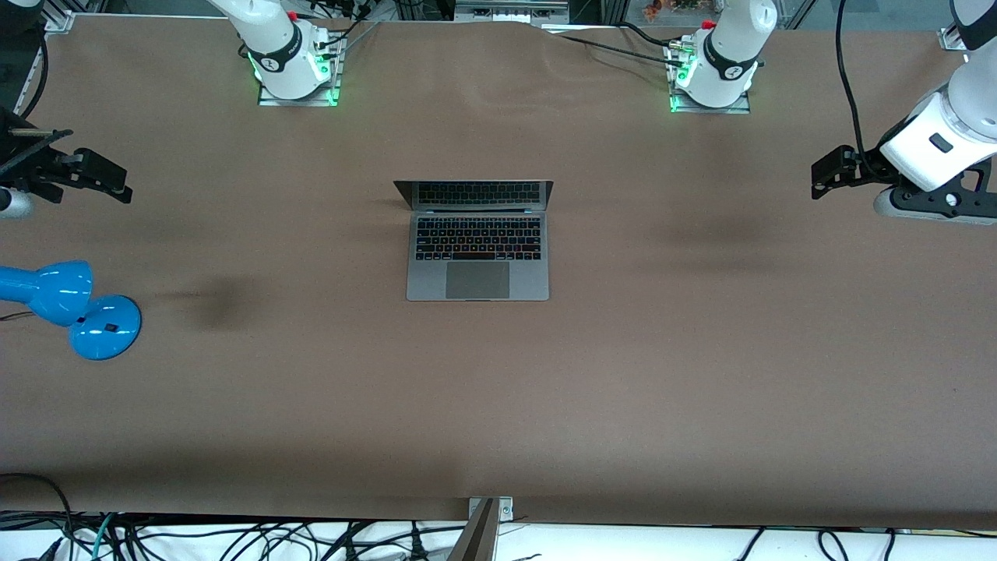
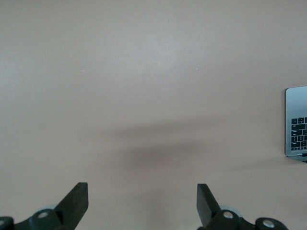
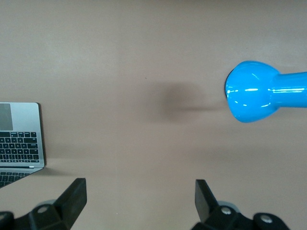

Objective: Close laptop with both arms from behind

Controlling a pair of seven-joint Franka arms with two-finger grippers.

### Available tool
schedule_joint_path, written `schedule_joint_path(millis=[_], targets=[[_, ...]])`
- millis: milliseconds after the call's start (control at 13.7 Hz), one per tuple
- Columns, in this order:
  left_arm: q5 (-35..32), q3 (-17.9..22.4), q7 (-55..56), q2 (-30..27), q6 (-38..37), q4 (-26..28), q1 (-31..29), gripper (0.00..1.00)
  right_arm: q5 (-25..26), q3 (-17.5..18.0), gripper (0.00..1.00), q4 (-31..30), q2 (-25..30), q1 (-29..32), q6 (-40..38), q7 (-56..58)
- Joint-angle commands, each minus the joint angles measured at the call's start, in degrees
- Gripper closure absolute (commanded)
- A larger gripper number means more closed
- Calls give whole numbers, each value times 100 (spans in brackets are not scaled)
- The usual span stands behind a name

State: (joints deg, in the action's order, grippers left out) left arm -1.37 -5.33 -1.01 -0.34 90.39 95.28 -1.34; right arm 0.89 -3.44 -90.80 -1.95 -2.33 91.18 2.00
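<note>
The grey laptop [image 1: 477, 249] lies open in the middle of the table, keyboard and trackpad up, screen raised and leaning toward the arm bases. A corner of it shows in the left wrist view [image 2: 296, 122] and in the right wrist view [image 3: 20, 139]. My left gripper [image 1: 827, 173] is open and empty, up over the bare table toward the left arm's end, well away from the laptop. My right gripper [image 1: 105, 179] is open and empty, up over the table at the right arm's end. Its open fingers [image 3: 72, 199] frame bare table.
A blue desk lamp [image 1: 66, 304] stands near the right arm's end of the table, nearer the front camera than the right gripper; its head shows in the right wrist view [image 3: 252, 98]. The arm bases [image 1: 292, 66] stand along the table's edge. Cables hang below the nearest edge.
</note>
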Motion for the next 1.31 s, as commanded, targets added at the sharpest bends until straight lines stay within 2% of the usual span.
schedule_joint_path(millis=[0, 1242], targets=[[-39, -12, 39, 78, -136, -202, -15, 0, 52, 45, 0, -34, 46, 39, -39, 11], [-127, 24, 30, 165, -127, -194, -33, 0, 52, 45, 0, -34, 46, 39, -66, 11]])
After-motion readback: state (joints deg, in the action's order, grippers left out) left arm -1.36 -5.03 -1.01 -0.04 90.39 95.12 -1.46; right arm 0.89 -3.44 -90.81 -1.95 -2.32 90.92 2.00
